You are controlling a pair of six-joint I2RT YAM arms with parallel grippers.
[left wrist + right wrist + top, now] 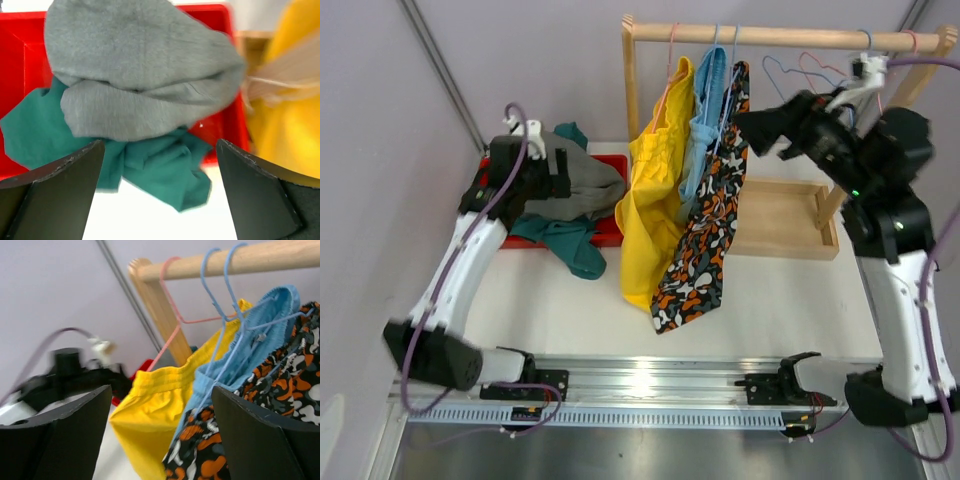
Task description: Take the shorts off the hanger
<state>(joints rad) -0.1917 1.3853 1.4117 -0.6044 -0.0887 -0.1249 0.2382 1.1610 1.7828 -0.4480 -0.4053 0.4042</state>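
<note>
Yellow shorts (655, 190), light blue shorts (705, 120) and camouflage shorts (705, 230) hang on wire hangers from the wooden rail (790, 38). Grey shorts (582, 185) and teal shorts (568, 243) lie piled in and over the red bin (610, 225). My left gripper (560, 175) is open and empty just above the grey pile (140, 75). My right gripper (752, 130) is open and empty, right of the camouflage shorts (280, 405), facing the yellow shorts (155, 415) and the light blue shorts (260, 340).
Empty pink and blue hangers (810, 70) hang on the rail's right part. The rack's wooden base tray (785, 220) lies behind the right arm. A metal rail (650, 385) runs along the table's near edge. A wall post (440, 70) stands at left.
</note>
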